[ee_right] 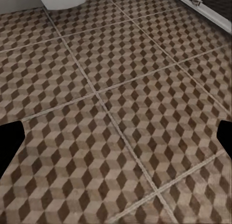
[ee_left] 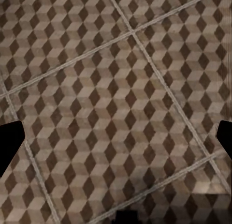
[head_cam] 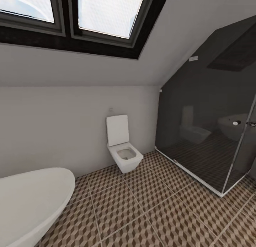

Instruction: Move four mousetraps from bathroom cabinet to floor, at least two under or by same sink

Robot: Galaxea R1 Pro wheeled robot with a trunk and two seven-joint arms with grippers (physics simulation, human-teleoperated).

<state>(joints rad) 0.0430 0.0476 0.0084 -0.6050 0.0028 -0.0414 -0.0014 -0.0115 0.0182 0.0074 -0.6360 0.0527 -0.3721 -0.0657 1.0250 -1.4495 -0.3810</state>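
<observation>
Left gripper (ee_left: 116, 137) fingers spread, nothing between; right gripper (ee_right: 116, 137) likewise, both hanging over the bathroom floor (head_cam: 160, 211). Ahead: toilet (head_cam: 122, 147), bathtub (head_cam: 32, 197), shower glass (head_cam: 209, 133). Likely in transit; mousetraps and cabinet unseen.

Home bathroom, toilet (head_cam: 122, 147), bathtub (head_cam: 32, 200), glass shower (head_cam: 209, 140), patterned floor tiles (head_cam: 156, 211)

The bathroom floor (head_cam: 149, 211) is matt patterned tile; the toilet (head_cam: 124, 152) and bathtub (head_cam: 32, 200) look smooth white; the shower screen (head_cam: 209, 133) is dark glossy glass.
</observation>
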